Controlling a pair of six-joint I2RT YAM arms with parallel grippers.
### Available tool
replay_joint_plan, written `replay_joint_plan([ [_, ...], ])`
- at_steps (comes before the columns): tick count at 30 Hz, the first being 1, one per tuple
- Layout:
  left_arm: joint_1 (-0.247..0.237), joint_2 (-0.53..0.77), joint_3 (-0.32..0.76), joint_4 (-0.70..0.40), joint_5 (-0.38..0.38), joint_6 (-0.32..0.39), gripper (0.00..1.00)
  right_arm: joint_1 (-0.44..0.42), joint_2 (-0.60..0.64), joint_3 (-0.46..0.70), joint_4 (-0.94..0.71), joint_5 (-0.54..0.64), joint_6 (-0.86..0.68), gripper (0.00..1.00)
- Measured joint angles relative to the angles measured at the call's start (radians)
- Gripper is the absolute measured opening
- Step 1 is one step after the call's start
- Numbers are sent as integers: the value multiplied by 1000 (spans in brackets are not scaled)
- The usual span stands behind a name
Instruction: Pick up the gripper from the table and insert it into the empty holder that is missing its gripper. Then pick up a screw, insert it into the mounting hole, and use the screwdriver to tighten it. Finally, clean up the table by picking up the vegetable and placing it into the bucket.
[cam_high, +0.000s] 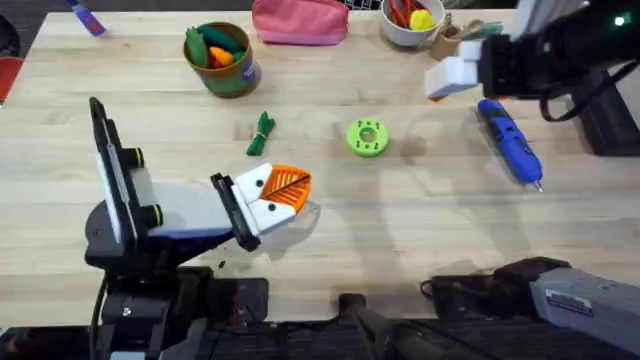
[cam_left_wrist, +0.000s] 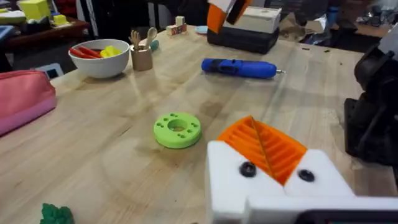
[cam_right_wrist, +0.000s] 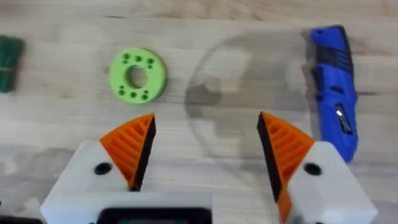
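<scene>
Right gripper hangs wide open over bare table, the blue screwdriver just beside one pad. Left gripper, pads pressed together on nothing, rests near the green disc. Risk: a crooked grab could roll the screwdriver away. The bucket already holds toy vegetables; the slim green vegetable lies just beside it.

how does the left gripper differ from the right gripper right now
The left gripper has its orange ribbed pads pressed together, while the right gripper holds its pads wide apart. The left gripper sits low over the near middle of the table; the right gripper hovers at the far right, just beyond the screwdriver. Both have white finger mounts with orange ribbed pads, and neither holds anything.
</scene>
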Motion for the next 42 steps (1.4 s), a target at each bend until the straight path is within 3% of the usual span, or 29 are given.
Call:
replay_joint_plan([
  [12,0,0,0,0,0,0,7,-306,0,-29,-24,0,-96,947],
  [17,0,0,0,0,0,0,7,-390,0,-55,6,0,-146,951],
  [25,0,0,0,0,0,0,7,-442,92,-189,130,3,-314,967],
  [42,0,0,0,0,0,0,7,-474,233,-196,227,4,-594,970],
])
